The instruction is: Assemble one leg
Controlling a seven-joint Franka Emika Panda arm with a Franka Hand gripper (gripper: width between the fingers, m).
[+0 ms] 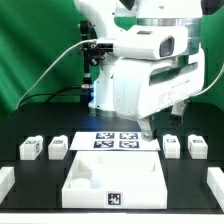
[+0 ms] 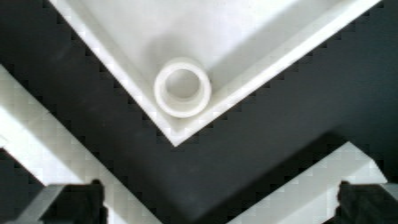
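Four legs, small white tagged blocks, stand on the black table in the exterior view: two on the left point(image 1: 30, 149) point(image 1: 58, 149) and two on the right point(image 1: 172, 145) point(image 1: 197, 147). My gripper point(image 1: 148, 129) hangs low over the near right corner of the large white square piece with a raised rim point(image 1: 150, 172). In the wrist view that piece's corner point(image 2: 267, 45) shows with a round socket point(image 2: 182, 87) in it. My gripper point(image 2: 217, 205) is open and empty, with one dark fingertip point(image 2: 71, 205) at each side. No leg shows in the wrist view.
The marker board point(image 1: 115, 140) lies just behind the square piece. White blocks sit at the table's front left point(image 1: 5, 183) and front right point(image 1: 214, 186) edges. A green backdrop stands behind the arm.
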